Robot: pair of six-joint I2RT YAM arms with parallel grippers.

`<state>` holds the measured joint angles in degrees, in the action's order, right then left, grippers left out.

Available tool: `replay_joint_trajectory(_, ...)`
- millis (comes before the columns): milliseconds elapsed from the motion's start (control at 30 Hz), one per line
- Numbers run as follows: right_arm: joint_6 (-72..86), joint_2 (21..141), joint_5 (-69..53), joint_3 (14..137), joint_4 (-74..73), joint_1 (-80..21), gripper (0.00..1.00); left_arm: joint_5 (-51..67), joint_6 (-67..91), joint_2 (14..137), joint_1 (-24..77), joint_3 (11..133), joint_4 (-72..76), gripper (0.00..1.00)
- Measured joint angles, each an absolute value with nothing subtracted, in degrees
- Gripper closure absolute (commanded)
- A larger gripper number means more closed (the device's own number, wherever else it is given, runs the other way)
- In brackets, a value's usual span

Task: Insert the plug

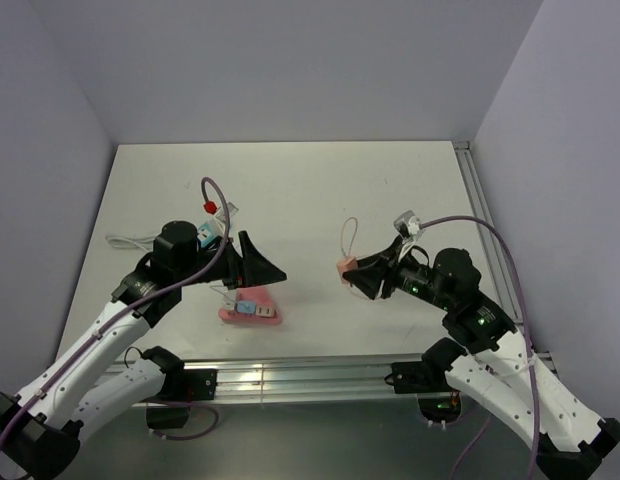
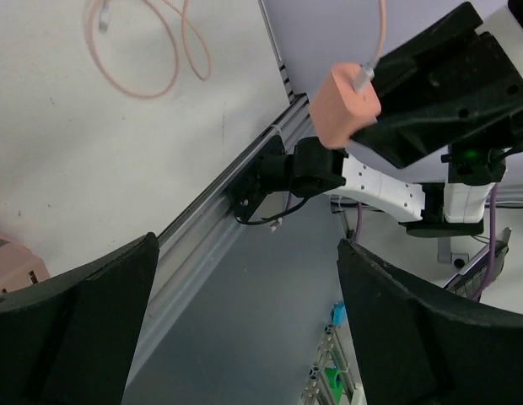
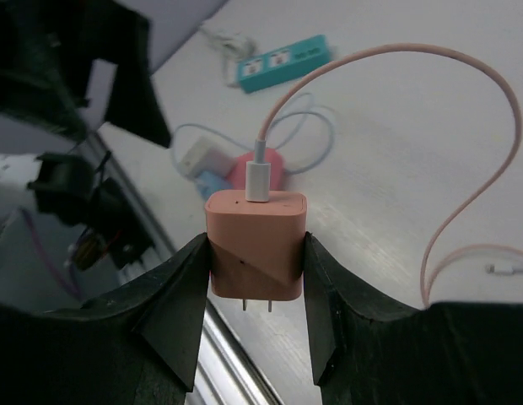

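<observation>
My right gripper point(image 3: 257, 257) is shut on a pink charger plug point(image 3: 257, 232), held by its sides above the table with its two prongs pointing down. A pink cable point(image 3: 464, 110) runs from its top. In the top view the plug point(image 1: 345, 267) sits at the tip of my right gripper point(image 1: 354, 272). A pink power strip point(image 1: 252, 313) lies near the front edge with a blue and a white plug in it. My left gripper point(image 1: 265, 262) is open and empty just above it. The left wrist view shows open fingers point(image 2: 76, 312) and the plug point(image 2: 344, 105).
A teal power strip point(image 3: 283, 61) with a white cord lies further back, partly under my left arm in the top view point(image 1: 207, 238). The pink cable's loose loop point(image 2: 152, 51) lies on the white table. A metal rail point(image 1: 310, 378) runs along the front edge.
</observation>
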<state>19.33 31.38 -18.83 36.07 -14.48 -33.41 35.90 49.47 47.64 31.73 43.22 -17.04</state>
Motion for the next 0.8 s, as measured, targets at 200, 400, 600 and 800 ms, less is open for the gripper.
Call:
replay_joint_trajectory(200, 16.88, 34.22, -27.77, 36.29, -13.28, -38.72, 1.00, 35.73, 53.58, 46.39, 32.75, 43.64, -17.19, 0.06)
replay_joint_trajectory(400, 15.64, 43.24, -25.65, 36.42, -13.39, -49.47, 1.00, 34.59, 57.17, 42.54, 33.39, 44.27, -18.48, 0.07)
replay_joint_trajectory(600, 15.27, 47.09, -22.15, 37.47, -12.69, -55.27, 1.00, 33.04, 62.04, 37.54, 35.70, 41.10, -17.89, 0.07)
replay_joint_trajectory(800, 15.07, 49.47, -17.96, 39.38, -10.59, -60.18, 1.00, 29.56, 67.11, 36.73, 40.51, 36.51, -17.98, 0.07)
